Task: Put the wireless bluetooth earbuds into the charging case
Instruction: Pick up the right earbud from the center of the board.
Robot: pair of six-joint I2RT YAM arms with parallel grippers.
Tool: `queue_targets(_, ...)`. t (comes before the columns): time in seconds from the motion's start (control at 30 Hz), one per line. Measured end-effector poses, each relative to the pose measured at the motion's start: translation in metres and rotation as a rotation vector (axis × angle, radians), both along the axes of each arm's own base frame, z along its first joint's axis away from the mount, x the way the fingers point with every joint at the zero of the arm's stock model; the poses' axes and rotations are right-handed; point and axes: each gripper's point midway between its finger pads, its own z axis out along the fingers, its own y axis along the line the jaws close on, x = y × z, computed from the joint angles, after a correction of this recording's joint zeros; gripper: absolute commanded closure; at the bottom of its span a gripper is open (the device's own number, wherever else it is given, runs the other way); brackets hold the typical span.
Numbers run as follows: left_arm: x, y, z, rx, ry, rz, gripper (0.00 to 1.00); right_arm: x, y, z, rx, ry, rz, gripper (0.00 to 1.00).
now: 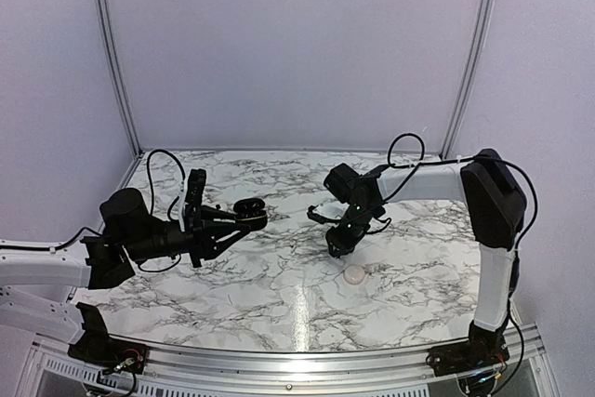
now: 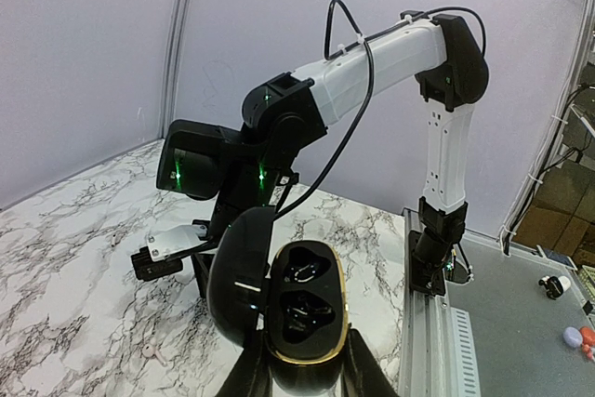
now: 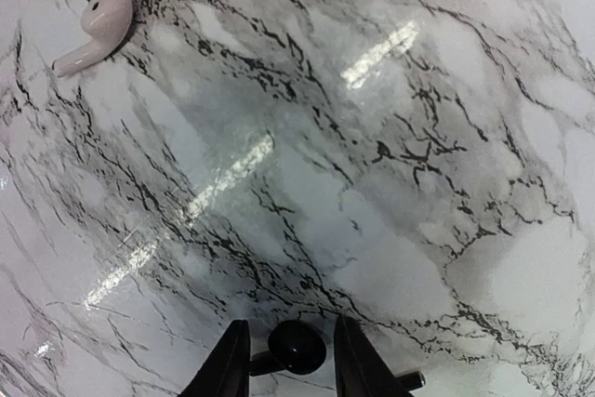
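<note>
Closest up, the left gripper (image 2: 302, 352) is clamped narrow on the open charging case (image 2: 299, 309), held up off the desk (image 1: 279, 295), both slots looking empty. The right gripper (image 3: 291, 332) is closing around a black earbud (image 3: 297, 347). The case sits off to its left, clearly apart.

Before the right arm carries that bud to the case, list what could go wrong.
1. The black earbud will sit only between the tips of the right gripper; it may twist or drop.
2. The left gripper holds the open charging case off the table, so a push could tilt it.
3. Its raised lid stands towards the right arm and might get bumped.
</note>
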Motion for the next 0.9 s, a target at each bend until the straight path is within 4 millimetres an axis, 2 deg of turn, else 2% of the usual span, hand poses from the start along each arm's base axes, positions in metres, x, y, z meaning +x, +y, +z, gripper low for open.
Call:
queue_targets(0.63,0.0,0.0,0.0,0.0,0.0,0.0,1.0,0.001,0.0,0.002,0.006,-0.006,-0.011,0.87)
queue_targets(0.77,0.0,0.0,0.0,0.001,-0.003,0.001,1.0,0.005,0.003,0.014,0.031,-0.038,-0.009,0.9)
queue_targets(0.9,0.0,0.0,0.0,0.001,-0.004,0.001,1.0,0.011,0.007,0.036,0.061,-0.111,-0.001,0.91)
